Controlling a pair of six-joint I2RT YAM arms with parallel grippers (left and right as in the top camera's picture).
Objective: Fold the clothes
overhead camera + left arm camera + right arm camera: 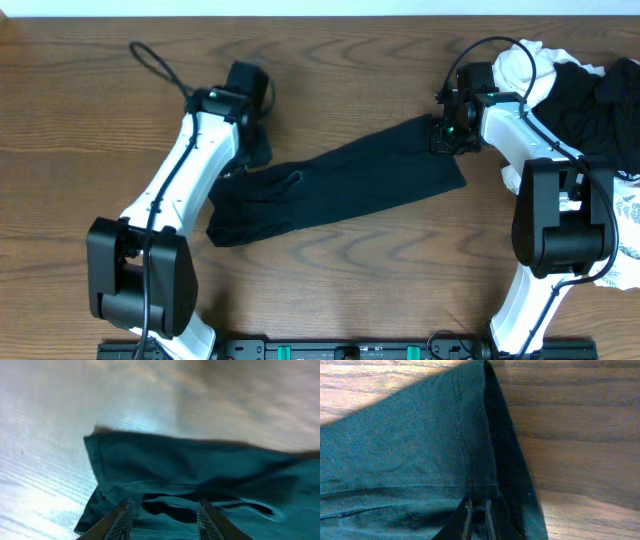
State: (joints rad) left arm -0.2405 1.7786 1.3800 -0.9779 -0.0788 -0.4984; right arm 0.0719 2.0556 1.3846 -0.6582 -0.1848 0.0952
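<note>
A dark garment lies folded into a long strip across the middle of the table, slanting from lower left to upper right. My left gripper hovers over its left end. In the left wrist view its fingers stand wide apart above the wrinkled cloth, open and holding nothing. My right gripper is at the strip's upper right corner. In the right wrist view its fingers are pinched on the garment beside a stitched seam.
A pile of black and white clothes lies at the table's right edge behind the right arm. Bare wooden table lies in front of the garment and also at the far left.
</note>
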